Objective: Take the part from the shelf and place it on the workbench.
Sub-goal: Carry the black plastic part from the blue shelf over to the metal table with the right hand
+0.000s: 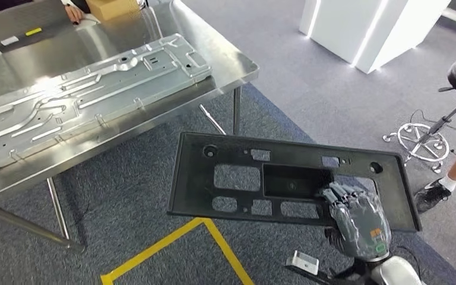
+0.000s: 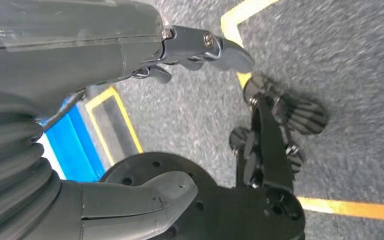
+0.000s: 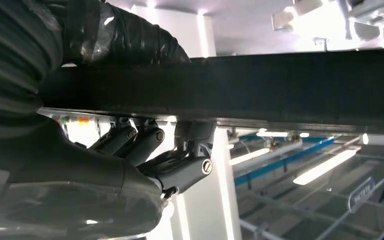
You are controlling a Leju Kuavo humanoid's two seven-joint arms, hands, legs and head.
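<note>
The black part (image 1: 285, 178), a flat panel with cut-outs, hangs over the carpet off the workbench's (image 1: 237, 59) near corner, gripped by your right hand (image 1: 356, 217); the left wrist view shows your left hand (image 2: 130, 100) empty, fingers apart; the right wrist view shows fingers (image 3: 145, 145) clamping the part's edge (image 3: 280, 90).

1. My right hand (image 1: 356, 215) comes up from the lower right of the head view, back of the hand facing up, fingers (image 1: 336, 193) curled over the edge of the black part (image 1: 285, 178) I hold.
2. In the right wrist view my dark fingers (image 3: 145, 145) press on one face of that part (image 3: 280, 90).
3. My left hand (image 2: 145, 130) holds nothing; thumb (image 2: 145, 197) and fingers (image 2: 215, 47) are spread apart over the floor.
</note>
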